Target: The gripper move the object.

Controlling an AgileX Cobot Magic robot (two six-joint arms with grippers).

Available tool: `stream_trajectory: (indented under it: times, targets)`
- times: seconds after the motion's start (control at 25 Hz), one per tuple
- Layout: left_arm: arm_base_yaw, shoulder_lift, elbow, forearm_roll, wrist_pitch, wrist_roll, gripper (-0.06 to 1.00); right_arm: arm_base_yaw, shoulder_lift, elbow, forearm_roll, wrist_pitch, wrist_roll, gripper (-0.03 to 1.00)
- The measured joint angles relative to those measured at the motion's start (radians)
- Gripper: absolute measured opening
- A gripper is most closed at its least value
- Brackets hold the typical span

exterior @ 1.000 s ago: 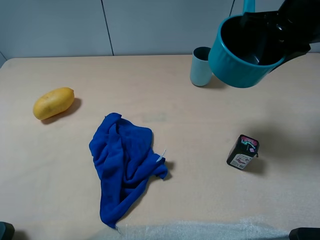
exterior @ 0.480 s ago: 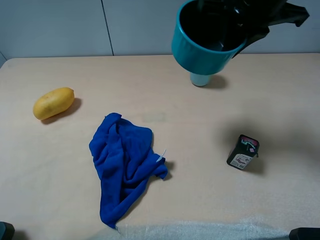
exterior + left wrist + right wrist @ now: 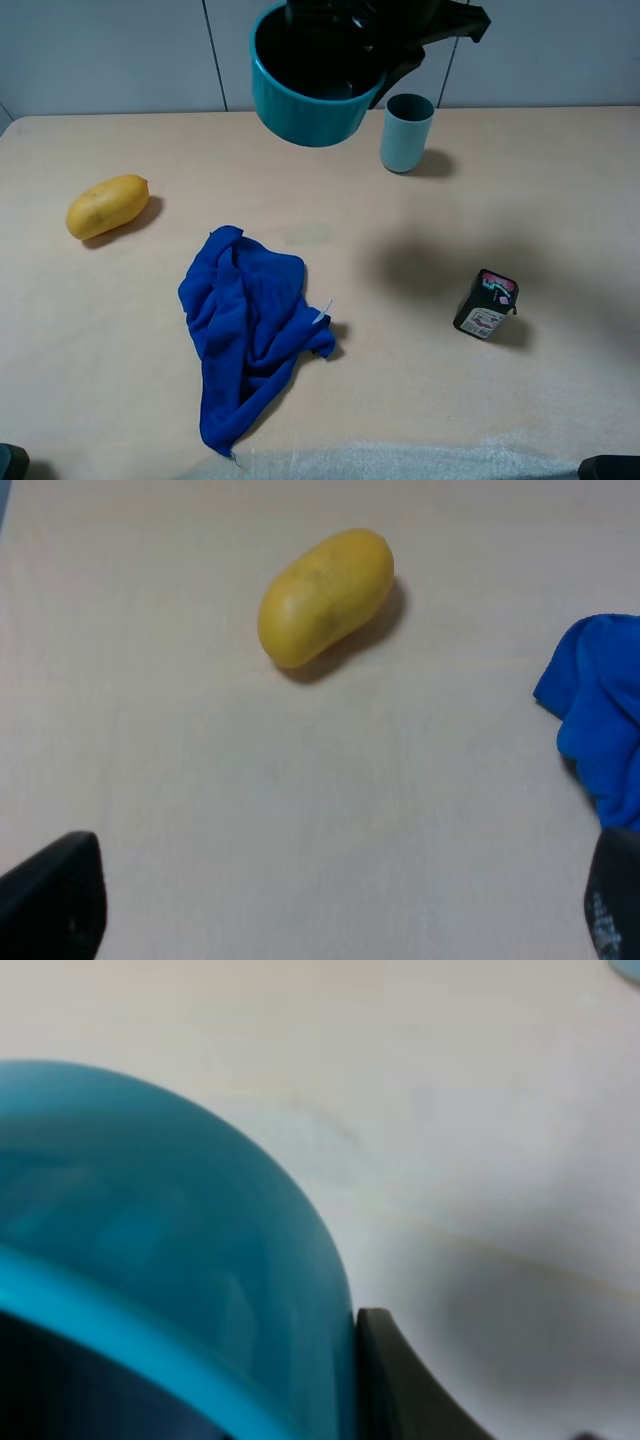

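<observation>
The teal saucepan [image 3: 312,92] with its dark inside hangs high above the back middle of the table, tilted, in my right gripper [image 3: 388,40]. The black arm reaches in from the upper right. The gripper is shut on the pan at its rim or handle; the handle is hidden. In the right wrist view the pan's teal wall [image 3: 170,1250] fills the lower left of the frame next to one dark finger [image 3: 400,1390]. My left gripper [image 3: 330,920] is open and empty, high over bare table near the mango.
A yellow mango [image 3: 107,206] lies at the left, also in the left wrist view [image 3: 325,597]. A crumpled blue cloth [image 3: 247,325] lies mid-table. A tall teal cup [image 3: 406,132] stands at the back. A small dark carton [image 3: 486,305] stands at the right.
My right gripper has carried the saucepan leftward across the back of the table, from the upper right past the teal cup to the upper middle. Nothing else has moved.
</observation>
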Motion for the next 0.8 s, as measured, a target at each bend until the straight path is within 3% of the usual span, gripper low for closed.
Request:
stream_trajectory:
  times: [0.52, 0.8]
  targets:
    - [0.000, 0.000, 0.000, 0.000, 0.000, 0.000, 0.97, 0.066, 0.228, -0.243, -0.003, -0.007, -0.003, 0.01]
    - [0.000, 0.000, 0.000, 0.000, 0.000, 0.000, 0.97, 0.076, 0.307, -0.289, 0.009, -0.089, -0.003, 0.01]
